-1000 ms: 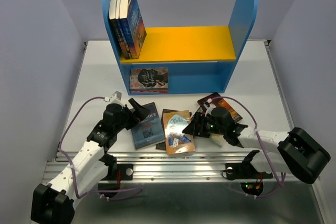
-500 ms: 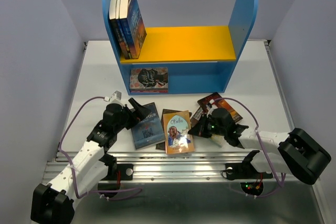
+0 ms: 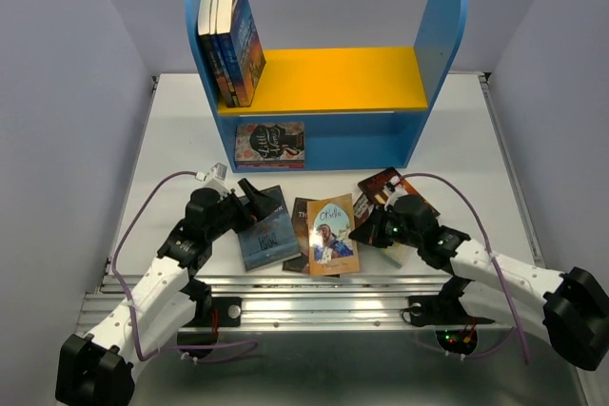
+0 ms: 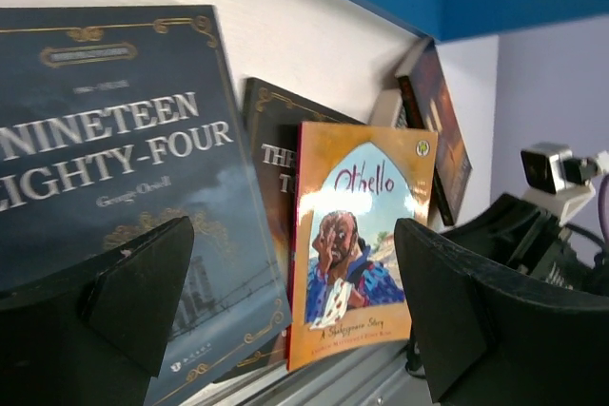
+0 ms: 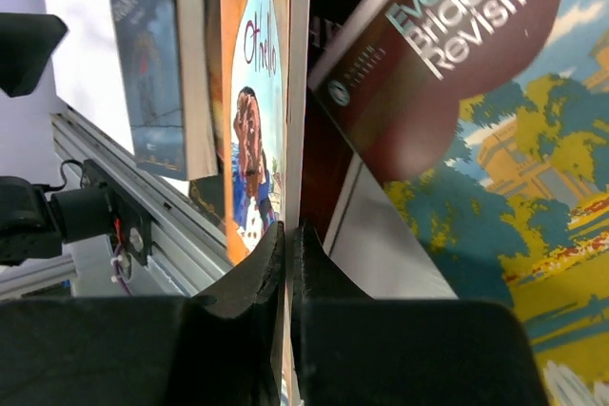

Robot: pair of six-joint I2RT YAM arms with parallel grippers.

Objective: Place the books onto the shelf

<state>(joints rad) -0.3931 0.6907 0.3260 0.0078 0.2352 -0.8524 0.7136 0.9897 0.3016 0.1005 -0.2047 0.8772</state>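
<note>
White table [image 3: 176, 130], pale grey walls [image 3: 57, 92]

Three books [image 3: 228, 45] stand upright at the left end of the shelf's [image 3: 440, 26] yellow board [image 3: 333, 78]; a fourth book [image 3: 269, 143] sits in the lower compartment [image 3: 357, 145]. The right gripper [image 3: 366, 230] pinches the tilted orange book's [image 3: 333, 235] right edge, over a dark book [image 3: 303, 211]. The left gripper [image 3: 249, 197] hangs spread above the blue book [image 3: 266, 233].

Dark bk [image 4: 269, 125] mostly hidden under Othello [image 4: 357, 235]; title partly covered.

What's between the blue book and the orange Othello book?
A dark book, tucked partly under the Othello book, beside the blue book; the left wrist view shows it.
</note>
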